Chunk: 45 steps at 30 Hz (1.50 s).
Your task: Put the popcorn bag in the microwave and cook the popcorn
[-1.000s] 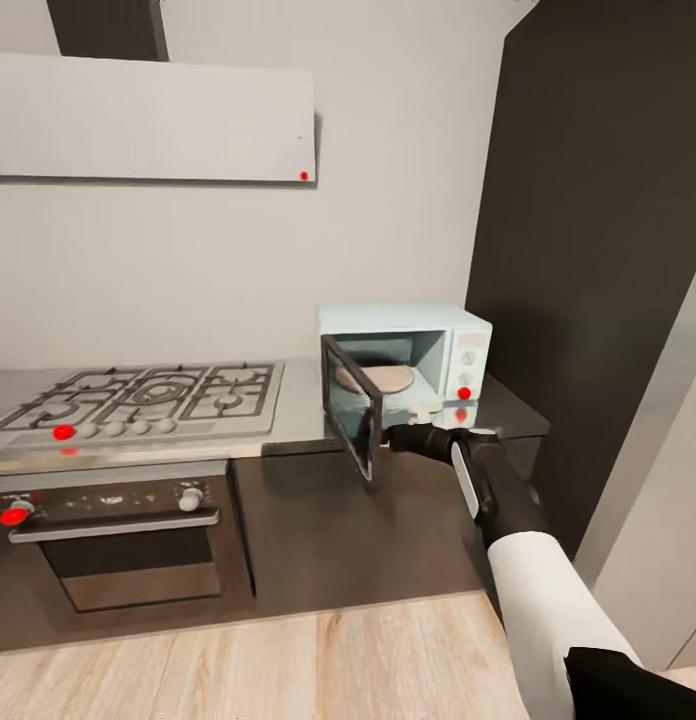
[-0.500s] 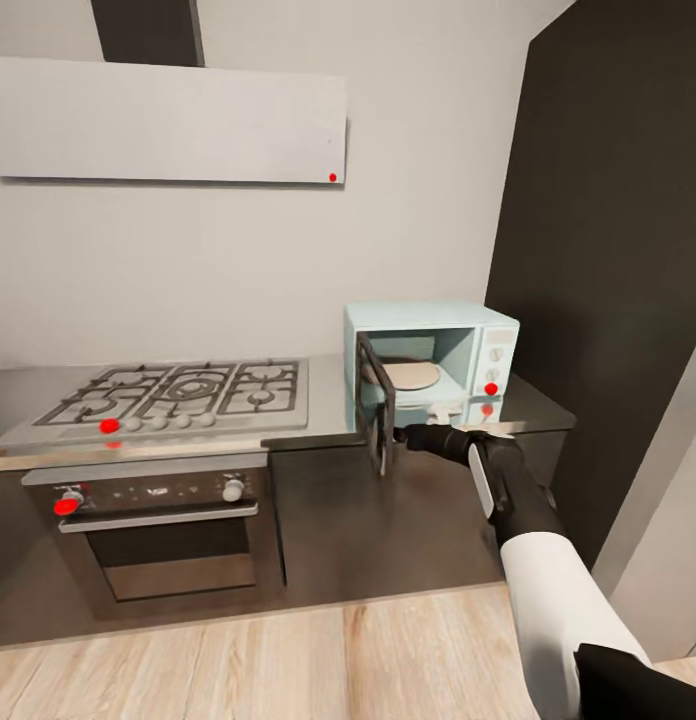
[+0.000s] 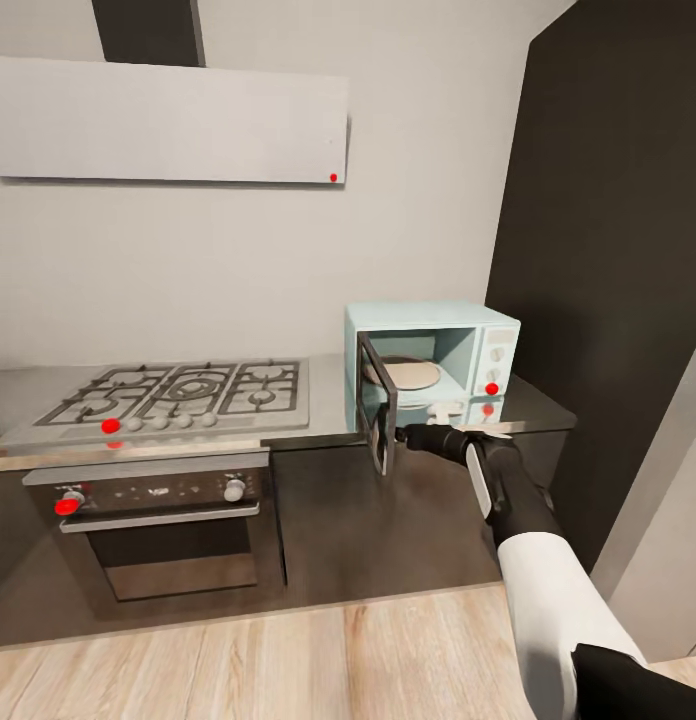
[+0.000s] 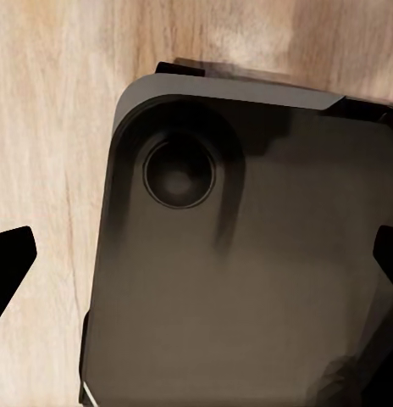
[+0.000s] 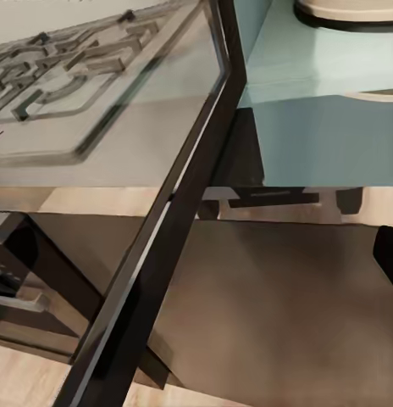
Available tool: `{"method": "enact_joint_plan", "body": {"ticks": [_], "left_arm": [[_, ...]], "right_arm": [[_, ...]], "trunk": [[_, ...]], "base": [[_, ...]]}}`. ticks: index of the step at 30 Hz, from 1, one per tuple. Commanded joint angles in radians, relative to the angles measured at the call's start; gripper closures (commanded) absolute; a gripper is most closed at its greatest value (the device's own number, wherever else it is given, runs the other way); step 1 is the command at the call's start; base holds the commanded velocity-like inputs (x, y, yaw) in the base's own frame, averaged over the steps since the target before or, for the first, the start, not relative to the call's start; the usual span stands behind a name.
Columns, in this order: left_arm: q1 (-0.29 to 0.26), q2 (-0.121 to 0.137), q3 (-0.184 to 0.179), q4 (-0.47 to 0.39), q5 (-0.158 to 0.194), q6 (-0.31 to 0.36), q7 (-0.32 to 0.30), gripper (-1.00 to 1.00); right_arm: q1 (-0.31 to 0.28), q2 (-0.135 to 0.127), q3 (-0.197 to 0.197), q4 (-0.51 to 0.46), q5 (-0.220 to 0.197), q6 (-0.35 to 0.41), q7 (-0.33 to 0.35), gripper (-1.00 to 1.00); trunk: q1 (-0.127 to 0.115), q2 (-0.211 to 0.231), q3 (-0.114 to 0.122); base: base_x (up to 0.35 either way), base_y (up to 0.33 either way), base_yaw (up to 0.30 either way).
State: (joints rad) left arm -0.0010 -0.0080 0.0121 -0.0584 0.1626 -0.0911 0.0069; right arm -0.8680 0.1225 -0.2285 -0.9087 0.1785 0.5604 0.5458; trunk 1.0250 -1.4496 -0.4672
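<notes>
- Nearest in the head view is the light wood floor [image 3: 288,650], with the right arm [image 3: 548,590] reaching up from the lower right in a white sleeve and black forearm.
- The right gripper [image 3: 400,437] sits at the free edge of the microwave door [image 3: 378,415], just beside or touching it. The fingers are too small and dark there to tell how wide they stand, so I cannot tell its state.
- The right wrist view adds a close look along the door's dark frame [image 5: 175,220] and its glass, through which the hob grates show. Behind it are the pale mint cavity floor [image 5: 323,68] and the edge of the turntable plate [image 5: 349,10].
- The left wrist view looks down at the floor [image 4: 52,127] and a dark rounded part of the robot's body [image 4: 247,271]. Two black finger tips [image 4: 10,263] appear at opposite edges of the picture, far apart, so the left gripper is spread wide and holds nothing.
- On the grey countertop [image 3: 328,415] the microwave [image 3: 433,360] stands with its door swung out, the plate [image 3: 408,375] bare inside.
- Its pale mint panel [image 3: 496,368] carries two knobs and a red dot.
- To the left lie the gas hob [image 3: 178,395] and, below it, the oven [image 3: 158,530], each marked with red dots.
- Farthest is the grey hood [image 3: 168,120], also with a red dot.
- No writing or brand can be read anywhere.
</notes>
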Motion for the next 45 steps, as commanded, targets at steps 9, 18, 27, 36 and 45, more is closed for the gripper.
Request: {"method": "enact_joint_plan", "body": {"ticks": [9,18,27,36,45], "left_arm": [[0.000,-0.001,0.000,0.000,0.006,-0.002,0.001,-1.00],[0.000,-0.001,0.000,0.000,0.006,-0.002,0.001,-1.00],[0.000,-0.001,0.002,0.000,0.006,-0.002,0.002,-1.00],[0.000,-0.001,0.002,0.000,0.006,-0.002,0.002,-1.00],[0.000,-0.001,0.003,0.000,0.006,-0.002,0.002,-1.00]], "right_arm": [[0.000,-0.151,0.045,0.001,-0.007,0.019,-0.051,-1.00],[0.000,-0.371,-0.010,0.402,-0.008,-0.009,-0.111,-1.00],[0.072,-0.429,-0.005,0.926,-0.006,-0.461,-0.179,-1.00],[0.530,-0.367,-0.003,0.942,-0.007,-0.673,-0.311,-1.00],[0.691,-0.290,-0.003,0.942,-0.010,-0.748,-0.392,-1.00]], "trunk": [[0.000,0.000,-0.001],[0.000,0.000,-0.001],[0.000,0.000,-0.001],[0.000,0.000,-0.001],[0.000,0.000,-0.001]], "base": [[0.000,0.000,0.000],[0.000,0.000,0.000],[0.000,0.000,0.000],[0.000,0.000,0.000],[0.000,0.000,0.000]]}}
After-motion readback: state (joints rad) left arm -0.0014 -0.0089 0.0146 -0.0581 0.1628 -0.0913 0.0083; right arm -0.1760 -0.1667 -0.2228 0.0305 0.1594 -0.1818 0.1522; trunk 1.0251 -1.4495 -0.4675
